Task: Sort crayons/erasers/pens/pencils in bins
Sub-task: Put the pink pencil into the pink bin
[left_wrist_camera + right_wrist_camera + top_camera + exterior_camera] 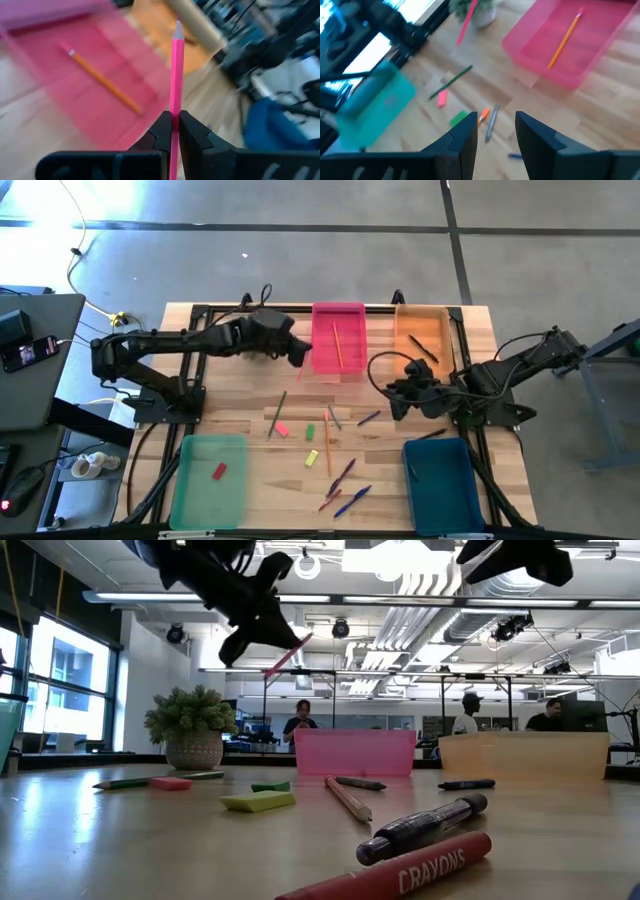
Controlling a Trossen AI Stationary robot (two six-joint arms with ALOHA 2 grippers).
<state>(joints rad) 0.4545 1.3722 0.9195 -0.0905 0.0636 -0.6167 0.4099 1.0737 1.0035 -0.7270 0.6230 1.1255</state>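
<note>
**Carrying a pink pencil toward the pink bin**

Hovering just beside the pink bin's near-left corner, the left end effector is clenched on a long, thin pink pencil, pinched low on its shaft so that most of the stick juts out ahead of the fingers. In the low view that pencil hangs well above the worktop, tilted, its free end pointing down and to the left, away from the shallow translucent pink plastic bin.

The relation that matters is short: the pink bin lies just ahead of the left end effector, off to the side of the pencil. An orange pencil already lies in that bin, running along the bin's long axis (a fair hint as to how the new one should land). The held pencil's long axis sits at an angle to that line, so, as I judge it, the coming move calls for a little more reach over the rim and some turn of the wrist before letting go; otherwise the stick may catch the wall and tip out.

The right end effector waits over the worktop below the shallow translucent orange plastic bin, its fingers parted and holding nothing. It is farther from the pink bin's open corner than the left one, so the drop belongs to the left arm.
</note>
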